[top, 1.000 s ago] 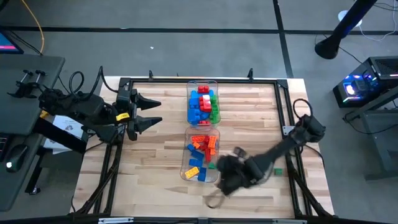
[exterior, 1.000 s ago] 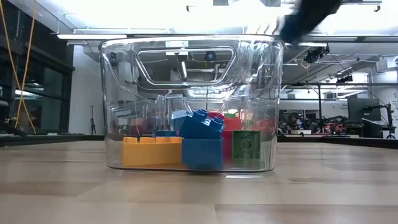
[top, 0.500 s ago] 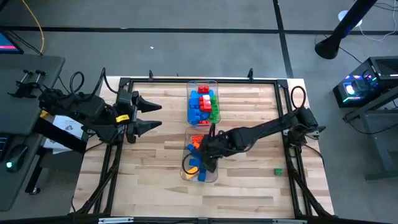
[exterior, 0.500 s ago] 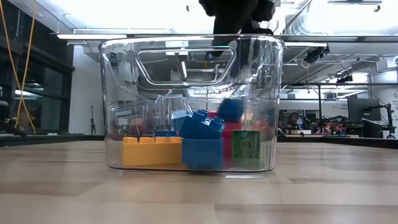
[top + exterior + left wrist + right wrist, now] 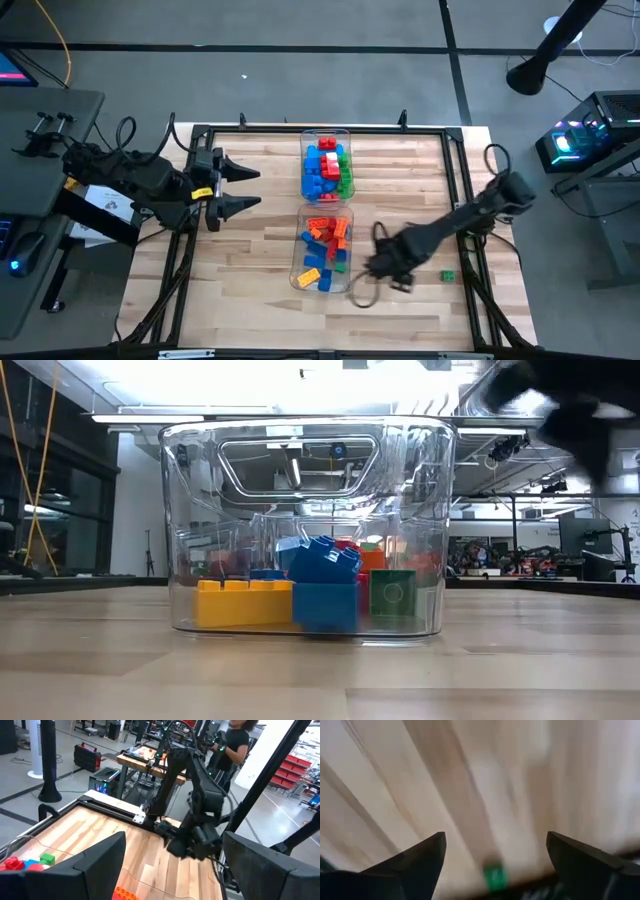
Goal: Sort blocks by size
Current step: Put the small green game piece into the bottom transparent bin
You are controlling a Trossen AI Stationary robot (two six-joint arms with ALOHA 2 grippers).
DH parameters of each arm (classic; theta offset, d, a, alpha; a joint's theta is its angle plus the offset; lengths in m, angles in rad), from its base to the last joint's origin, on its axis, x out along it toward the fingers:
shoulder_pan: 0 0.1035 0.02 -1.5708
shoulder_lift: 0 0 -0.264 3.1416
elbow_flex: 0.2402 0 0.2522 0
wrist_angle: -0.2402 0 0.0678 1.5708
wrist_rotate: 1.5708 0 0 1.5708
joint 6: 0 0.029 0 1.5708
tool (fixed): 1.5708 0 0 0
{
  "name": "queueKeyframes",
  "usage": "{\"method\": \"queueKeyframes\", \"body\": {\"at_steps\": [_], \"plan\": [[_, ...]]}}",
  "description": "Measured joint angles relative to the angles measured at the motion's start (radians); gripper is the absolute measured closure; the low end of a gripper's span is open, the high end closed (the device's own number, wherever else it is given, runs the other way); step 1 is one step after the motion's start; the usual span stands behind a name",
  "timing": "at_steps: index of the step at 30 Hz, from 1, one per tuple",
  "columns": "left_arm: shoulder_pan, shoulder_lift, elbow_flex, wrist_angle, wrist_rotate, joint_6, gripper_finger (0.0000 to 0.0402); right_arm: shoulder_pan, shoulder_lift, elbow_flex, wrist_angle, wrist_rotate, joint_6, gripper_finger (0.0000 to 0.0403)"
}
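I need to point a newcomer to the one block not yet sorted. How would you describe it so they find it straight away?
Start at the wooden table and go to its right edge, past the two clear bins in the middle. There, just beyond the right claw, a small green block lies alone on the bare wood. Every other block sits inside a bin; this one is loose on the table.

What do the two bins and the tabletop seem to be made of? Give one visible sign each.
Bins: likely clear, glossy plastic; the blocks show through the walls.
Tabletop: apparently wood with a smooth finish; pale strips with grain lines.
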Motion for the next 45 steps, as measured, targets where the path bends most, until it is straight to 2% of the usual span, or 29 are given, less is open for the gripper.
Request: {"method": "queueKeyframes", "body": {"at_steps": [5, 8, 11, 16, 23, 34, 45], "plan": [[0.000, 0.001, 0.000, -0.016, 0.000, 0.000, 0.0083, 0.056, -0.149, -0.320, 0.033, -0.226, 0.141, 0.0066], [0.000, 0.001, 0.000, -0.018, 0.000, 0.000, 0.0083, 0.052, -0.157, -0.402, 0.068, -0.309, 0.132, 0.0066], [0.000, 0.001, 0.000, -0.017, -0.005, 0.000, 0.0083, 0.050, -0.132, -0.429, 0.083, -0.365, 0.038, 0.0066], [0.000, 0.002, 0.000, -0.017, -0.009, -0.008, 0.0083, 0.047, -0.061, -0.474, 0.088, -0.398, -0.091, 0.0066], [0.000, 0.002, 0.000, -0.017, -0.030, -0.009, 0.0083, 0.047, 0.019, -0.531, 0.128, -0.433, -0.147, 0.0066], [0.000, 0.002, 0.000, -0.017, -0.032, -0.026, 0.0083, 0.048, 0.045, -0.532, 0.236, -0.477, -0.141, 0.0066], [0.000, 0.002, 0.000, -0.018, -0.031, -0.026, 0.0083, 0.048, 0.045, -0.561, 0.249, -0.479, -0.078, 0.0066]]}}
